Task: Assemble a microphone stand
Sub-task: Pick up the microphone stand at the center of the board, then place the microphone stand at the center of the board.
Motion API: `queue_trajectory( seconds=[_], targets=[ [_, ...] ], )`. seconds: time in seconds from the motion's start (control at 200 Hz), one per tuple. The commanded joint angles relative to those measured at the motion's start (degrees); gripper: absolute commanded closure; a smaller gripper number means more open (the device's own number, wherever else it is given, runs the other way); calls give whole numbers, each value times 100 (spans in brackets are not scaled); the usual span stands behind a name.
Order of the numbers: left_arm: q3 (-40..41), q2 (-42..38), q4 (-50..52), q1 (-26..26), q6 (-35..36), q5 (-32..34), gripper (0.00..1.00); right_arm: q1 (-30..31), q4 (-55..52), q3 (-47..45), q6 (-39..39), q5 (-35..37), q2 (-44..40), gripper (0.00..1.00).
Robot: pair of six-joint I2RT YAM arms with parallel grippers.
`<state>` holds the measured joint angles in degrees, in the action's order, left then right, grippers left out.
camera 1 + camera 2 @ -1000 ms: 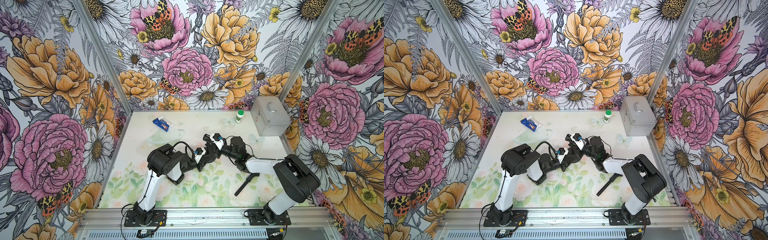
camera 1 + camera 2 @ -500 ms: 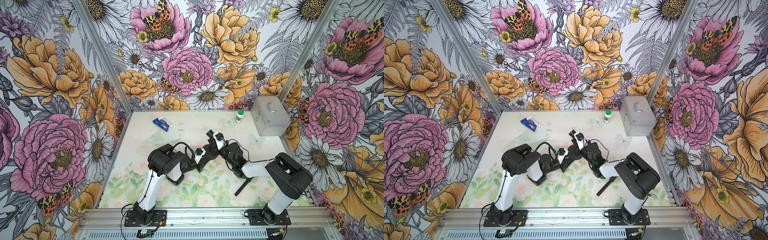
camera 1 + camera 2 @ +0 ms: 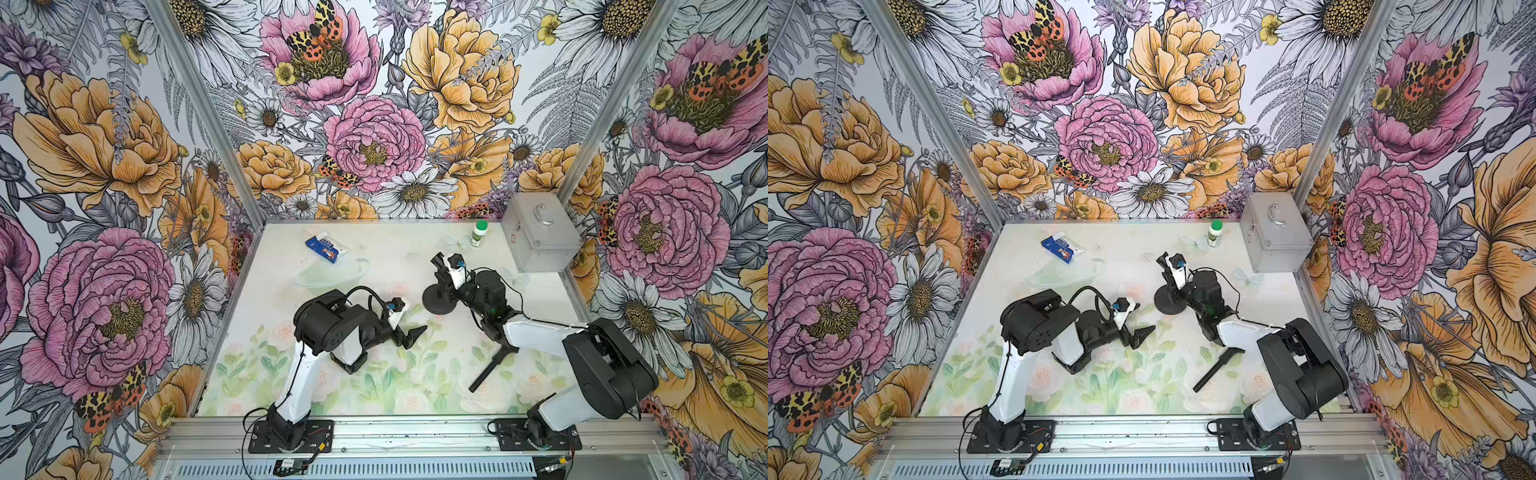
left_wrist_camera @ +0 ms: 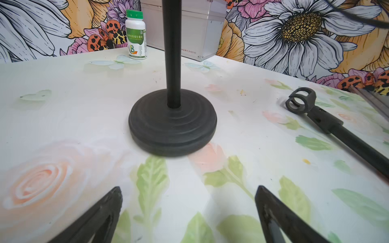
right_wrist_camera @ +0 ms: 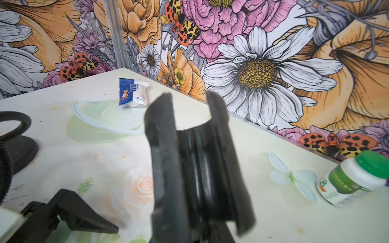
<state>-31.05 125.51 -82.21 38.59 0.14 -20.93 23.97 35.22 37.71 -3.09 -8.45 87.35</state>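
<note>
Two hands show: right hand is clamped on the thin black pole upright in the round black base, mid-surface; left hand is apart, empty. Hold the pole straight and steady.

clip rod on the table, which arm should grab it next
Right. The left gripper is open and empty, but the clip rod lies on the right arm's side; the right gripper is shut on the pole, holding it upright, and must let go first.
</note>
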Motion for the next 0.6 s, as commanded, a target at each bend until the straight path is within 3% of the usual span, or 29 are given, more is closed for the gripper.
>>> queue_trajectory(
  seconds=[0.0,0.385,0.595],
  targets=[
    [121,-226,134,65,51,308,1,-302,-46,610,-122,115,-237,90],
    [275,-456,129,77,-14,772,1,-1542,-119,1945,272,-13,594,97],
    [309,-560,132,98,-98,853,1,-1543,-185,3059,665,-429,1455,99]
  ],
)
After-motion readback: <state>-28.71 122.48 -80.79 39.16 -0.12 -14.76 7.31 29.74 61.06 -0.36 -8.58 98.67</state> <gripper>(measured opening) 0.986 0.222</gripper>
